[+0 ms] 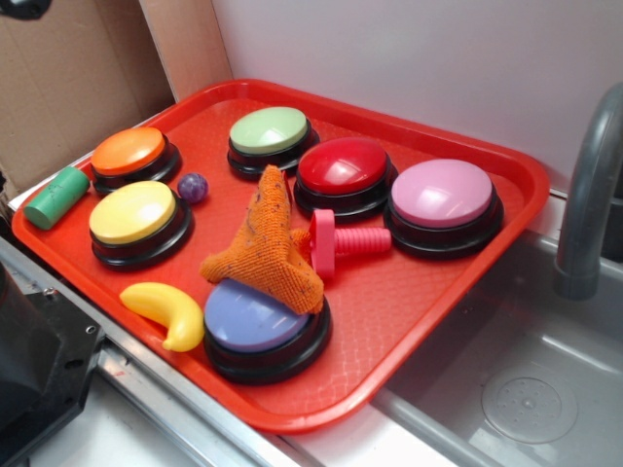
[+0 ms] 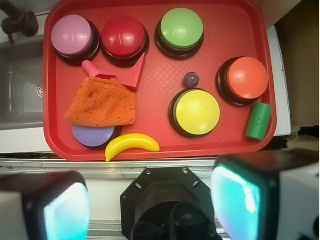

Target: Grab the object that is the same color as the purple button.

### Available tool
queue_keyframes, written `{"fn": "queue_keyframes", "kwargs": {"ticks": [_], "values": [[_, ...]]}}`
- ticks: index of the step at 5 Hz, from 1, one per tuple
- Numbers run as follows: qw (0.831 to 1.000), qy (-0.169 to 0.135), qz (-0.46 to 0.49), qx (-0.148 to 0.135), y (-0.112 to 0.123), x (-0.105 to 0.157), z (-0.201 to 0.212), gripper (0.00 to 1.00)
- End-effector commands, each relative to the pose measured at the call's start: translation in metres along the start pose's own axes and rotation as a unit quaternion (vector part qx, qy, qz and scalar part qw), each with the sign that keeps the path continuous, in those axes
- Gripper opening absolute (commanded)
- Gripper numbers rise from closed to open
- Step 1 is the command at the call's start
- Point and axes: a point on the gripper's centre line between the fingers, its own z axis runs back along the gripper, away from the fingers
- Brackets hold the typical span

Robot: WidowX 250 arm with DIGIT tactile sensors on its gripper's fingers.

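The object, a small glossy dark-purple ball [image 1: 193, 187] [image 2: 191, 79], lies on the red tray [image 1: 389, 321] [image 2: 150, 115] between the orange button [image 1: 131, 154] and the yellow button [image 1: 134, 216]. Nothing touches it. The purple button [image 1: 265, 326] [image 2: 92, 135] stands at the tray's near edge, half covered by an orange cloth [image 1: 265, 243] [image 2: 102, 102]. In the wrist view my gripper [image 2: 150, 205] hangs high over the robot's base, off the tray's near side. It is open, its cyan pads [image 2: 67, 212] far apart with nothing between them.
Also on the tray: green button [image 1: 270, 134], red button [image 1: 343, 170], pink-lilac button [image 1: 443, 199], pink screw toy [image 1: 341, 241], yellow banana [image 1: 167, 311]. A green cylinder [image 1: 56, 197] rests on the tray's left rim. A sink [image 1: 526, 389] with a grey faucet [image 1: 589, 195] lies to the right.
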Motion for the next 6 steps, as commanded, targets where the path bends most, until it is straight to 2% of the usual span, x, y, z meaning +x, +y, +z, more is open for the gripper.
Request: {"fn": "queue_keyframes", "kwargs": {"ticks": [1, 2, 3, 4, 5, 6], "values": [[1.0, 0.0, 0.0, 0.0, 0.0, 0.0, 0.0, 1.0], [0.999, 0.01, -0.03, 0.008, 0.007, 0.014, -0.02, 1.0], [0.998, -0.022, -0.051, 0.012, 0.015, 0.029, -0.038, 1.0], [0.997, -0.027, -0.056, 0.033, 0.024, 0.044, -0.058, 1.0], [0.998, -0.034, -0.049, 0.036, 0.04, 0.06, -0.093, 1.0], [0.996, -0.04, -0.054, 0.055, 0.048, 0.073, -0.121, 1.0]]}}
